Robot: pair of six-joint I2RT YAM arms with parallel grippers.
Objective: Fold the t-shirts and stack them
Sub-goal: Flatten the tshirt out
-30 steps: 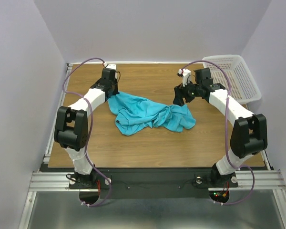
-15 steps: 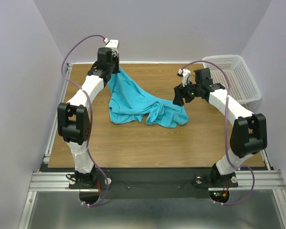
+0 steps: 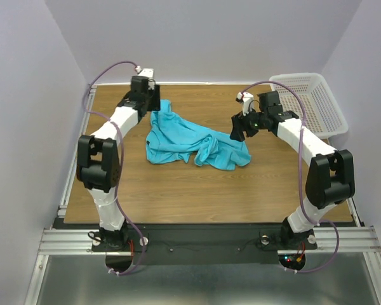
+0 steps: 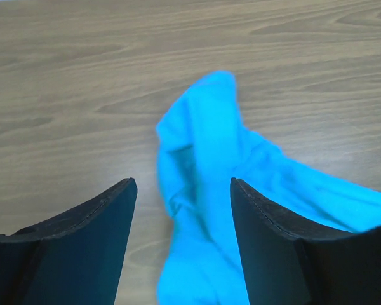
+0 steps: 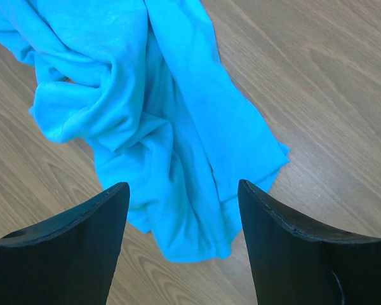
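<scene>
Turquoise t-shirt (image 3: 178,136) lies crumpled on the table (image 3: 197,190) between the arms — left end effector (image 4: 182,184) spread above its far tip, right end effector (image 5: 183,187) spread above its hem (both empty, presumably seeking corners to flatten).

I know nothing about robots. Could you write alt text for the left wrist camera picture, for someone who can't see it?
The bunched end of a turquoise t-shirt lies on a wood-grain table, seen from above. At the bottom edge, the two dark fingers of the left gripper stand apart, holding nothing, with the cloth showing between them.
</scene>
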